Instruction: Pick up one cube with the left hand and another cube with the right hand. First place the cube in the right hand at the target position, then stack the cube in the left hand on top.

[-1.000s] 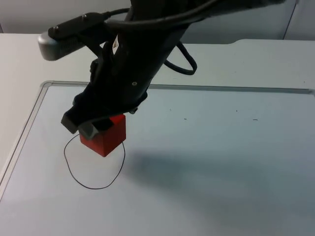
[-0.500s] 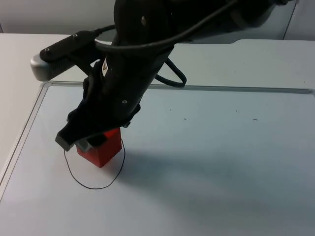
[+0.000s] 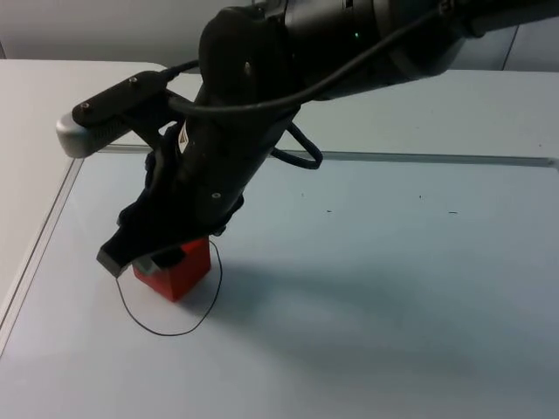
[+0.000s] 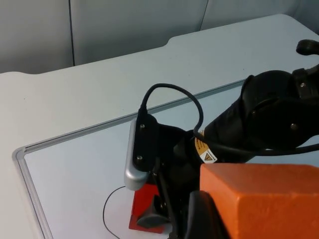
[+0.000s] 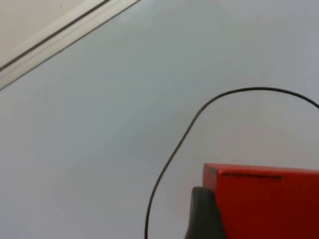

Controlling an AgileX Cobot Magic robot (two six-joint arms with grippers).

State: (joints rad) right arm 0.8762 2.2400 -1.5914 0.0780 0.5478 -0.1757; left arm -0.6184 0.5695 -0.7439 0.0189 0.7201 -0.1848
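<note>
A red cube [image 3: 181,271] is held low over the upper part of a black drawn circle [image 3: 166,333] on the table. My right gripper [image 3: 155,258] is shut on it, with the arm reaching across from the right. In the right wrist view the red cube [image 5: 264,204] sits beside a black fingertip [image 5: 201,214], inside the circle line [image 5: 174,152]. I cannot tell whether the cube touches the surface. My left gripper [image 4: 249,225] is raised and shut on an orange cube [image 4: 264,199], and looks down at the red cube [image 4: 147,215] from the side.
A raised pale border [image 3: 77,159] frames the work surface along its left and far sides. Outside it lies more white table [image 3: 35,105]. A grey wall [image 4: 124,25] stands behind. The right arm's bulk [image 3: 262,113] overhangs the left half of the surface.
My right gripper has come down and slightly left with the red cube, bringing it from above the circle's rim into the circle. The grip is unchanged.
</note>
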